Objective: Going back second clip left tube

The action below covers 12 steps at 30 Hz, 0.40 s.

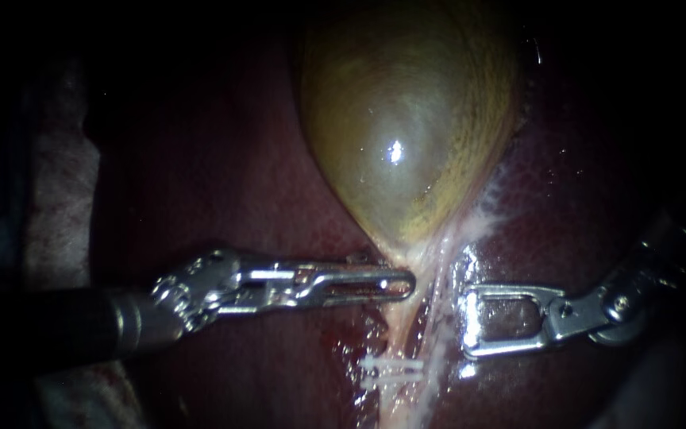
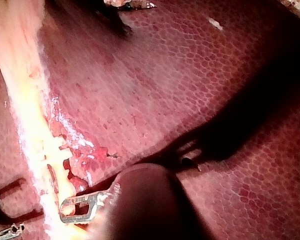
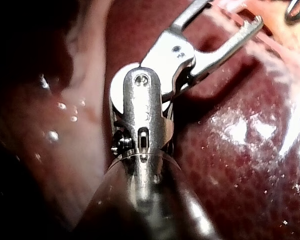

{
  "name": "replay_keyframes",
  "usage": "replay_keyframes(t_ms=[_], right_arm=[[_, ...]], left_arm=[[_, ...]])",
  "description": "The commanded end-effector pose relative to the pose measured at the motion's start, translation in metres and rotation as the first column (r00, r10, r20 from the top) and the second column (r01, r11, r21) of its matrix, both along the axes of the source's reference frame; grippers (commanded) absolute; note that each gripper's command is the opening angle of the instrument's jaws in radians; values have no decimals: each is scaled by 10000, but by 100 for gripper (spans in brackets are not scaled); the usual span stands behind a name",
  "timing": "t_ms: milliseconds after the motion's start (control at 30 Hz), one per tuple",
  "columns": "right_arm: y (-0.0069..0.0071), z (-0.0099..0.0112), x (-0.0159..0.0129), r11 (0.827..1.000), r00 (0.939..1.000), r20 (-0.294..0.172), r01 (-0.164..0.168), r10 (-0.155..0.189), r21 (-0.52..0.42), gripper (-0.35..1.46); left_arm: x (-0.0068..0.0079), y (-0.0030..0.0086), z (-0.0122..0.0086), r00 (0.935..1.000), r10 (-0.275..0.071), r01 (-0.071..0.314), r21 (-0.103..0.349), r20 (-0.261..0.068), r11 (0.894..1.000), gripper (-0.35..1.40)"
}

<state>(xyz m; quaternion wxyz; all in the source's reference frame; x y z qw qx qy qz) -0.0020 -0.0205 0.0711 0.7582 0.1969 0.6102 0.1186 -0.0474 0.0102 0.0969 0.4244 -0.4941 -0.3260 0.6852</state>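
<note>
The olive gallbladder [image 1: 406, 119] narrows down to a pale left tube [image 1: 403, 326]. A white clip [image 1: 391, 370] sits across this tube, low in the endoscope view. My left instrument [image 1: 406, 284] reaches in level, with its slotted jaws shut on the gallbladder's neck where the tube begins. In the left wrist view its jaws [image 2: 65, 211] lie on the pale tube [image 2: 30, 115]. My right instrument [image 1: 468, 322] stands just right of the tubes and above the clip, with its jaws open and nothing between them. The right wrist view shows those jaws [image 3: 232, 15] spread over the liver.
Dark red liver [image 1: 224, 183] surrounds the gallbladder, and it fills the left wrist view [image 2: 200, 90]. A second whitish strand [image 1: 442, 302] runs beside the left tube, close to the right instrument's jaws. Pale cloth [image 1: 57, 183] lies at the far left.
</note>
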Motion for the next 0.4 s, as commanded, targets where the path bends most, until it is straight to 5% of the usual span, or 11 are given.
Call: replay_keyframes(t_ms=[33, 400], right_arm=[[0, 0, 0, 10000, 10000, -1, 1, -1, -1, 48], [0, 0, 1, 10000, 10000, 3, -6, 6, -1, 48]], left_arm=[[0, 0, 1, 10000, 1, -1, -2, 2, 10000, -35], [0, 0, 2, 10000, 1, -1, -9, 1, 10000, -35]])
